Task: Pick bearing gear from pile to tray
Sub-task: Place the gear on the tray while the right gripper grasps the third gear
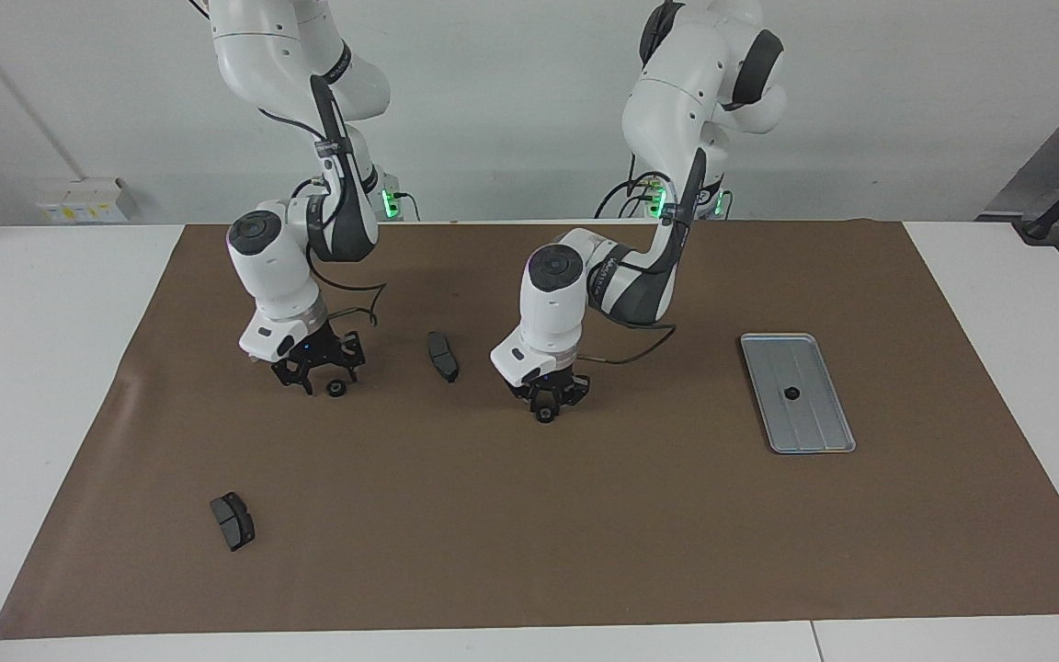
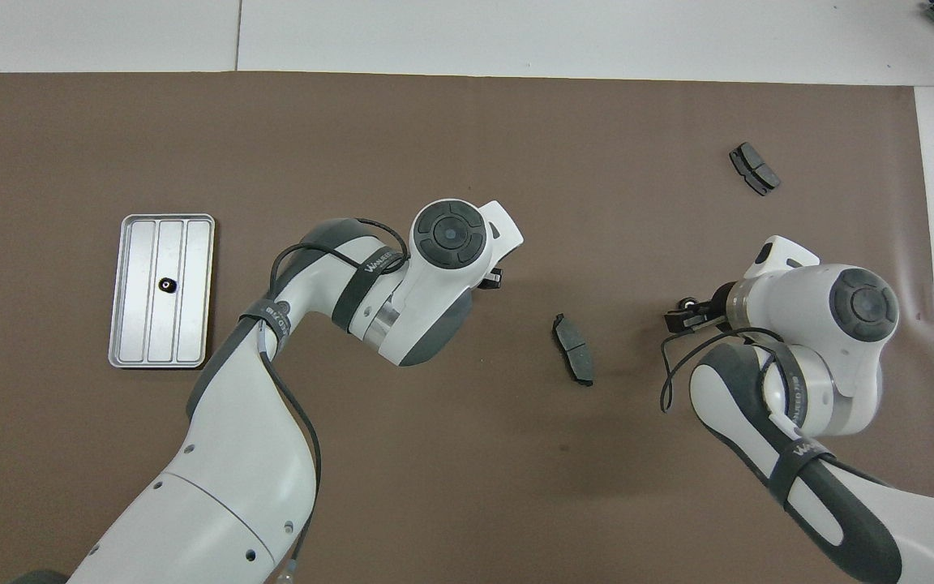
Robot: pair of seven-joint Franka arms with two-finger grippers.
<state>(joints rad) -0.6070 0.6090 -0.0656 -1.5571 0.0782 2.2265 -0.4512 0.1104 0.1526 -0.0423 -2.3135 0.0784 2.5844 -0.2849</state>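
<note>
Facing view: the gear (image 1: 545, 416), a small black round piece, sat between the tips of the closing left gripper (image 1: 545, 411). The claw was still drawing narrow around it, low at the brown mat (image 1: 585, 533) near the table's middle. I could not tell whether the gear was touching the mat. From overhead the left wrist covered that claw almost wholly.

A second gear (image 1: 335, 389), black and round like the first, lay on the mat at the tips of the right gripper (image 1: 318, 379). That claw stood wide, low over the mat toward the right arm's end. I could not tell whether the piece lay between the fingers or just beside them.

A third gear (image 1: 791, 393) rested in the middle of the tray (image 1: 814, 423). The tray was a flat silver-grey metal rectangle with rounded corners, a raised rim and lengthwise ridges. It lay on the mat toward the left arm's end, well apart from both claws.

Between the two claws lay a dark grey pad (image 1: 442, 356), a curved flat block. Another pad (image 1: 233, 520) lay farther from the robots, toward the right arm's end. The mat was smooth and matte, and it covered most of the white table (image 1: 33, 368).
</note>
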